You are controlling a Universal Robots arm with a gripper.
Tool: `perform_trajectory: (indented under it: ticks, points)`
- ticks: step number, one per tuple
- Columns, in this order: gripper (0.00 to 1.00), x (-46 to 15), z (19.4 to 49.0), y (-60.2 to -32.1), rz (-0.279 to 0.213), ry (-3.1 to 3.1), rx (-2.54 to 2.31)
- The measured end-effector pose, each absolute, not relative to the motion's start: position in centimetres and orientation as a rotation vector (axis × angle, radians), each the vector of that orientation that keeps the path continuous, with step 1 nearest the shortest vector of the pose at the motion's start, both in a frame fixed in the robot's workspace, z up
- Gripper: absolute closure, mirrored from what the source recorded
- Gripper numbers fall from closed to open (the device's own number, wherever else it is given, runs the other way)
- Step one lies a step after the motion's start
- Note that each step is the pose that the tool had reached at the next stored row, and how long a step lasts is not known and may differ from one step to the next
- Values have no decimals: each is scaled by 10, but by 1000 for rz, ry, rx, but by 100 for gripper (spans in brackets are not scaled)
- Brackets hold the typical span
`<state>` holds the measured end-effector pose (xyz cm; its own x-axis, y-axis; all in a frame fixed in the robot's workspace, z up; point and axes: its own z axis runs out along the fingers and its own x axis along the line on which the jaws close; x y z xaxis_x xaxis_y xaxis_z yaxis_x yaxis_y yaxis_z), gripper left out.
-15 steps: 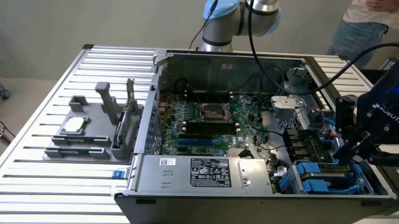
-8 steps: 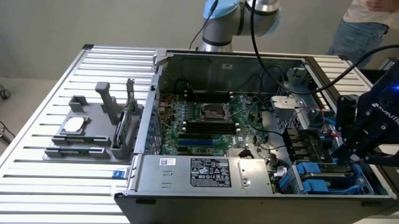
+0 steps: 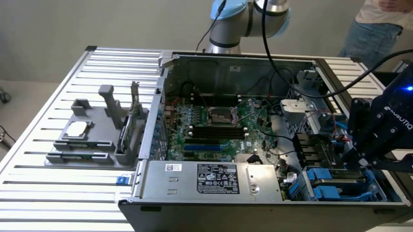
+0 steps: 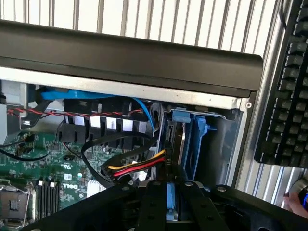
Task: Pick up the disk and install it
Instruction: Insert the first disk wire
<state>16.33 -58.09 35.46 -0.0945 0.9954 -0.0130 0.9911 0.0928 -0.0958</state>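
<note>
The hand (image 4: pixel 172 190) pinches the disk (image 4: pixel 179 144). The disk looks partly down in its bay (image 4: pixel 225 144), not let go yet.

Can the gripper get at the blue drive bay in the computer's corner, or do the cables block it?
Probably yes: the case is open, the gripper hangs right over the bay, closed on the disk by its blue edge. The cables plug in beside it, not across it.

Pale wall (image 3: pixel 96 24) being lit evenly, slatted metal bench (image 3: pixel 38 193) being washed by glare, beige floor (image 3: pixel 26 94) being seen alongside.
</note>
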Motion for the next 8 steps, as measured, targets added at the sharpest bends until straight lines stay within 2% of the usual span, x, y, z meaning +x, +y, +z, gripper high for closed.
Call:
perform_trajectory:
  ticks: [8]
  points:
    - [84,163,352,-580,128,-2189,-2159]
